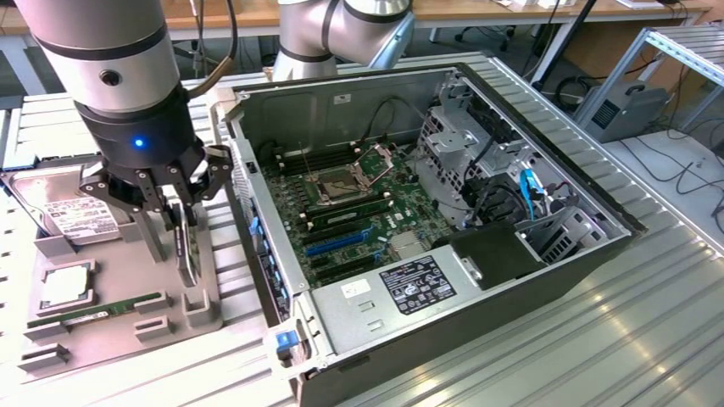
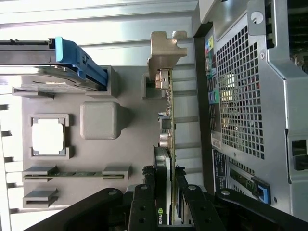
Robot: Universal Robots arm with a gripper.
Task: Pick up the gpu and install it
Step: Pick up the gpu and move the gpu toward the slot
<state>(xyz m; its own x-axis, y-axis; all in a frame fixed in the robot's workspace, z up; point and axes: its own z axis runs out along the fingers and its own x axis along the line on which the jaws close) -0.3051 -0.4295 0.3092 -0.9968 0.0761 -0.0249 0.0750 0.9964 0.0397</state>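
Ribbed metal table [image 1: 633, 322] runs under everything, with benches and cables behind. From where I stand the gripper [image 1: 181, 202] points straight down over a grey tray [image 1: 114, 339] at the exterior view's left. Its black fingers [image 1: 138, 188] are drawn in on the gpu [image 1: 188, 250], one on each face, pinching it near the top edge. The gpu hangs upright in the air, its lower end clear above the tray's posts.

The wrist view sees the gripper [image 2: 164, 172] clamped on the dark cooler, with the gpu [image 2: 169, 113] edge-on and its silver bracket [image 2: 166, 48] at the far end.

Below it on the tray lie a memory stick [image 1: 97, 312], a square chip [image 1: 66, 287] and a hard drive [image 1: 63, 212]. Right alongside the tray sits the open case [image 1: 453, 331], lying on its side with the motherboard [image 1: 351, 212] facing up.
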